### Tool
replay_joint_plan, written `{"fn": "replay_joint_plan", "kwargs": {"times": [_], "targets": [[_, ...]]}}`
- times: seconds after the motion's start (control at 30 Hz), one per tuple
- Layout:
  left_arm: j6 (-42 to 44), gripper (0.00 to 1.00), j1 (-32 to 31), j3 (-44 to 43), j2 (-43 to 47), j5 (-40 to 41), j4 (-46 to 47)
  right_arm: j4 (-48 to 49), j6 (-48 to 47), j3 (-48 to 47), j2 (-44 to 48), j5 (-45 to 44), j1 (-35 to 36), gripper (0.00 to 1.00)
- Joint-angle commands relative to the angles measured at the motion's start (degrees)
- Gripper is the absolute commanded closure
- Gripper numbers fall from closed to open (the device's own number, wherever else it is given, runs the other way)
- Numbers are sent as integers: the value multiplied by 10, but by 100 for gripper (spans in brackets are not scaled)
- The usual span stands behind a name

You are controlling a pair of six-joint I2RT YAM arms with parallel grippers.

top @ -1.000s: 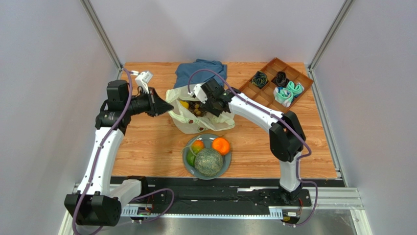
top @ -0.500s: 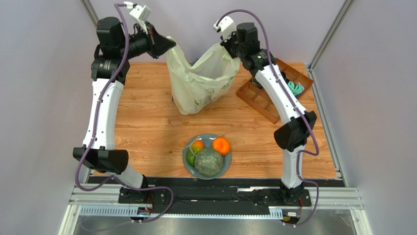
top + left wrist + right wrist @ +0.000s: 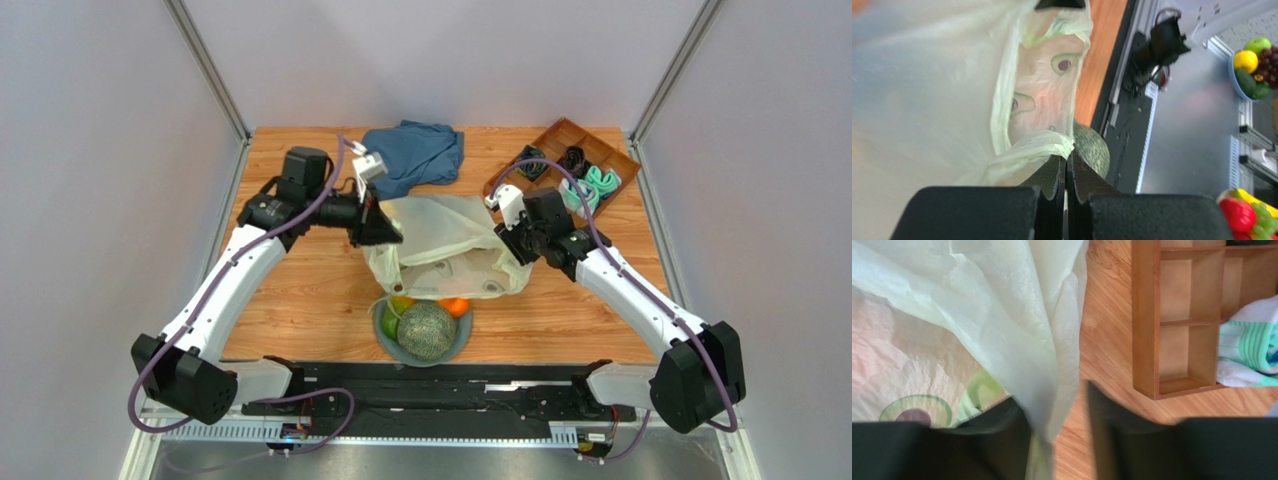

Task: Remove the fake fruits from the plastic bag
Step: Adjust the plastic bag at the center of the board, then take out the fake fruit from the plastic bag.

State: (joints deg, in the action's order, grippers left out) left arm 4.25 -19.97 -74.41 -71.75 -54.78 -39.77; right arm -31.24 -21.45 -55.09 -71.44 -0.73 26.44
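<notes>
The pale yellow-green plastic bag (image 3: 445, 250) hangs slack over the table between my two grippers. Its near edge covers the back of a grey plate (image 3: 464, 335). On the plate are the netted green melon (image 3: 427, 331), an orange (image 3: 456, 306) and a green-orange piece (image 3: 391, 318). My left gripper (image 3: 388, 232) is shut on a bunched fold of the bag (image 3: 1037, 147), with the melon (image 3: 1095, 150) just beyond its tips (image 3: 1067, 161). My right gripper (image 3: 508, 243) stands with its jaws apart; bag film (image 3: 1017, 330) drapes between them (image 3: 1054, 402). Anything inside the bag is hidden.
A blue cloth (image 3: 415, 155) lies at the back middle. A wooden compartment tray (image 3: 552, 178) with rolled socks (image 3: 590, 187) stands at the back right, and shows in the right wrist view (image 3: 1146, 315). Bowls of other fruit (image 3: 1252, 70) sit beyond the table's front rail.
Both arms have come down from holding the bag high in the air. The bag now hangs lower and slack, nearer the front, with its edge over the plate.
</notes>
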Motion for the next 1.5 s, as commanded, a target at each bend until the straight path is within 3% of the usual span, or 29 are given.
{"fn": "replay_joint_plan", "kwargs": {"times": [0.0, 0.03, 0.1, 0.17, 0.23, 0.3, 0.4, 0.57, 0.73, 0.77, 0.87, 0.9, 1.1, 1.13, 1.17, 1.47], "targets": [[43, 100, -19, 26, 33, 19, -15, -6, -10, -76, 13, 73, -2, 41], [40, 100, -19, 22, 35, 28, -14, -14, -14, -127, 8, 96, -2, 35], [39, 100, -19, 2, 30, 53, -16, -41, -12, -176, -14, 180, -2, 34], [25, 100, -19, -16, 23, 81, -12, -55, -26, -224, -29, 242, 7, 37], [11, 100, -19, -26, 17, 97, -3, -76, -88, -230, -47, 306, 21, 47], [2, 100, -19, -35, 16, 103, 2, -94, -132, -219, -72, 324, 41, 58], [-13, 100, -19, -42, 11, 121, 7, -122, -177, -219, -109, 354, 47, 66], [-14, 100, -15, -45, 7, 139, -5, -181, -223, -251, -185, 374, 50, 73], [-15, 100, -10, -45, 7, 134, -9, -155, -239, -242, -225, 291, 51, 74], [-15, 100, -10, -47, 7, 133, -10, -140, -233, -240, -243, 242, 51, 73], [-8, 100, -10, -49, 4, 123, -14, -84, -209, -243, -279, 163, 49, 58], [-7, 100, -10, -48, 4, 122, -17, -53, -200, -243, -287, 146, 49, 49], [-1, 100, -10, -42, 1, 104, -30, -48, -136, -308, -373, 113, 35, 33], [1, 100, -10, -41, 1, 99, -32, -49, -126, -321, -379, 111, 31, 19], [0, 100, -10, -41, 1, 98, -32, -48, -124, -325, -386, 109, 28, 15], [0, 100, -11, -33, -9, 74, -28, -65, -120, -379, -446, 136, 16, 11]]}}
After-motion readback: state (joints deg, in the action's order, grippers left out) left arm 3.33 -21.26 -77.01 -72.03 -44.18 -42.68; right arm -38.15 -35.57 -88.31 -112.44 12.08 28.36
